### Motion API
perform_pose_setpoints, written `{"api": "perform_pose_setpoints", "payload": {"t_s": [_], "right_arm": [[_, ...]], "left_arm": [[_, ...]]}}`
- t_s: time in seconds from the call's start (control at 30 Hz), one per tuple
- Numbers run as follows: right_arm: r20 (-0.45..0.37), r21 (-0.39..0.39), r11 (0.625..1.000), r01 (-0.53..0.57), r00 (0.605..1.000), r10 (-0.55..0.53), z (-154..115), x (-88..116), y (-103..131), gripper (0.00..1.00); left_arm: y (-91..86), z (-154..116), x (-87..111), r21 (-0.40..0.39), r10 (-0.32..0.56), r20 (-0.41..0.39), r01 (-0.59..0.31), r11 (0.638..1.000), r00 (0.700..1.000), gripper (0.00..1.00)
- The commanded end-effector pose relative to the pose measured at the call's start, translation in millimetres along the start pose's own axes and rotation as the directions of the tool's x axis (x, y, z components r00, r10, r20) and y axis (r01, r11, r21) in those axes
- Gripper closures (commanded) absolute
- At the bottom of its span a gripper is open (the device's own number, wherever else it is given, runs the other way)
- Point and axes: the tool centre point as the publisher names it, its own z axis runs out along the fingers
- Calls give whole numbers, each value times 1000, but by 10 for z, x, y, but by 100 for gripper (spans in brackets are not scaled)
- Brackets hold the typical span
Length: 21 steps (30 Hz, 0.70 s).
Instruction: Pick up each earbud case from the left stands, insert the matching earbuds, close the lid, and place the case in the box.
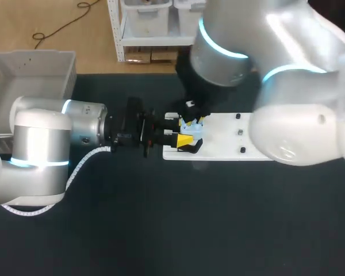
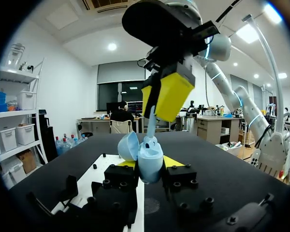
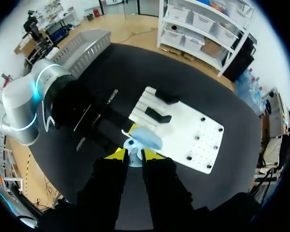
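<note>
Left tool (image 2: 150, 163) clamps the open blue earbud case (image 2: 149, 155), right tool (image 2: 155, 102) just above pinching an earbud (image 2: 151, 121).

Both arms are thick, rounded tubes of glossy silver-white, with glowing cyan rings (image 1: 218, 49) at the joints. The left arm (image 1: 40, 144) carries a white ribbed cable (image 1: 83, 164) that runs from under its elbow to a black wrist block. The right arm (image 1: 287, 80) also ends in a black wrist. The left claw (image 2: 150, 166) and the right claw (image 2: 159, 108) each have two black, blocky fingers, studded with dark screw heads and ending in bright yellow wedge tips.
</note>
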Motion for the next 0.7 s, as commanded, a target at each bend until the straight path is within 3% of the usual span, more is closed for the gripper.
{"api": "perform_pose_setpoints", "payload": {"t_s": [0.03, 0.33, 0.7], "right_arm": [[114, -15, 1000, 20, 993, -18, -10, -16, -50, 100], [104, -29, 998, 63, 993, -60, 1, -94, 4, 100], [25, -39, 997, 65, 998, -64, 15, -64, 54, 100]], "left_arm": [[-11, 1, 0, -4, 1, 0, -1, 1000, 1000, 100], [-11, 1, 0, -4, 1, 0, -1, 1000, 1000, 100], [-11, 1, 0, -4, 1, 0, -1, 1000, 1000, 100]]}}
